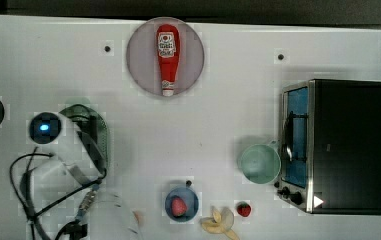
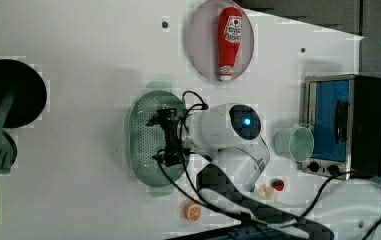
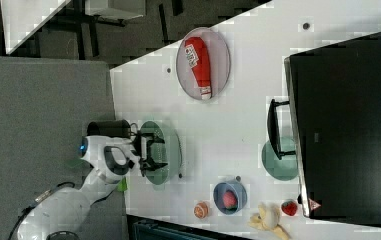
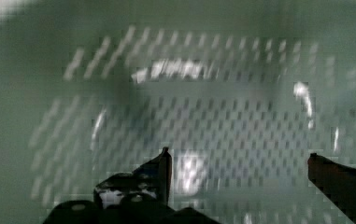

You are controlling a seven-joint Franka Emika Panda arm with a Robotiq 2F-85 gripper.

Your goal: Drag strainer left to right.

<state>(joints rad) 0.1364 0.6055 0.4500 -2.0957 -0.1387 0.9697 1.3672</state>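
Hovering directly over the strainer (image 2: 150,137) — near the table's (image 2: 88,60) middle — the pincer (image 2: 164,139) stands wide open, holding nothing; fingers spread along the strainer's long axis.

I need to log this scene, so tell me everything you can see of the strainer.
The strainer is a pale mint-green oval that looks like plastic, with a broad rim, end tabs and a basin dotted with perforations. It sits upright on the white table. The open gripper is over its basin, fingers spread; contact cannot be told.
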